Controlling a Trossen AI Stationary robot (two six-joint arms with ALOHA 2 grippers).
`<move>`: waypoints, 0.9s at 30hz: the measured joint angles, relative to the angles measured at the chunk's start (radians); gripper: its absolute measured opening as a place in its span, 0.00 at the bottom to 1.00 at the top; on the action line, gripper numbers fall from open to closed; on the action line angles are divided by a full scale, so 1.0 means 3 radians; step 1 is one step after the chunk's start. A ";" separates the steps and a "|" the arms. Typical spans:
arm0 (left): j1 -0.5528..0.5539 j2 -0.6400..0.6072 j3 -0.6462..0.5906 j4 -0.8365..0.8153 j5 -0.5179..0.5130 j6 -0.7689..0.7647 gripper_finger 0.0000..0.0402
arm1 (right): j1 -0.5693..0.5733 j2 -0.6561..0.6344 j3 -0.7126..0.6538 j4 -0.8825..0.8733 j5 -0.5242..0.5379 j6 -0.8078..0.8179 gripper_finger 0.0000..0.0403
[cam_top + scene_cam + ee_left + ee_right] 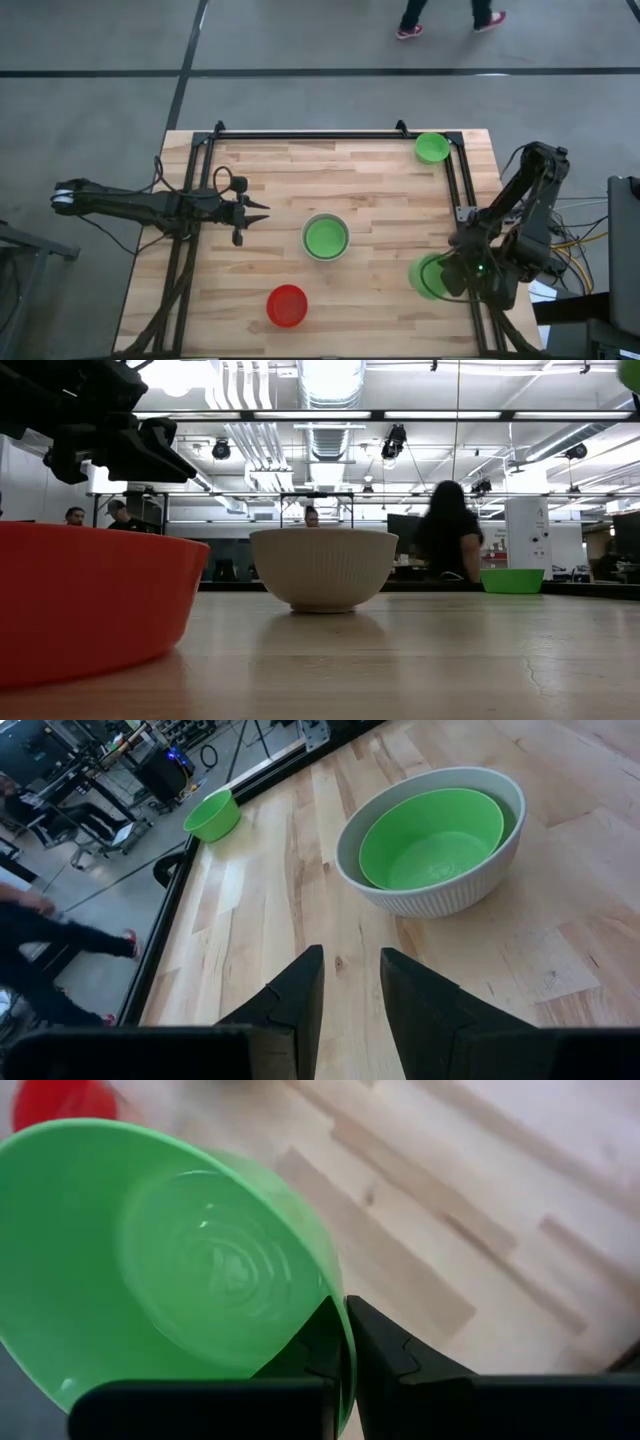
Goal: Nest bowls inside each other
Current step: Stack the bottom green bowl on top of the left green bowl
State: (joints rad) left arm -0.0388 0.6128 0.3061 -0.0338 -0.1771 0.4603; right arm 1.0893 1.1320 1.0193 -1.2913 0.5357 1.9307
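Observation:
An off-white ribbed bowl [325, 237] stands on its base mid-table with a green bowl [432, 837] nested in it. A red bowl [287, 305] stands near the front edge. Another green bowl [432, 148] stands at the far right corner. A third green bowl [427, 276] hangs above the table's right side, with my right gripper [345, 1342] shut on it. My left gripper [350, 988] hovers open left of the off-white bowl and points toward it, with nothing between its fingers. My right gripper pinches the green bowl's rim [333, 1292] between its two fingers, one finger inside the bowl and one outside. The fingers slant down from the table's right side. The bowl is lifted clear of the table and tilted, its hollow turned toward the wrist.
A black rail frame [452, 190] runs along the table's far and side edges. Bare wood lies between the off-white bowl and the held bowl. People pass on the floor beyond the far edge [450, 18].

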 joint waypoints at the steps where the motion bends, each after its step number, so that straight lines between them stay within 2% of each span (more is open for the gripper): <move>1: -0.0001 0.0000 0.0000 0.0000 0.0001 0.0000 0.27 | -0.0042 0.0000 0.0043 -0.0032 0.0043 -0.0074 0.02; 19: 0.0000 0.0000 0.0000 -0.0003 0.0000 -0.0001 0.27 | -0.1085 0.0001 0.0558 -0.0007 0.0142 -0.1437 0.02; 27: 0.0000 0.0000 0.0000 -0.0003 0.0001 0.0000 0.27 | -0.1660 0.0001 0.0529 0.0374 0.0094 -0.2124 0.02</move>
State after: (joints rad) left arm -0.0389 0.6128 0.3061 -0.0345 -0.1768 0.4602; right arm 0.5914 1.1324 1.1779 -1.1791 0.5639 1.2935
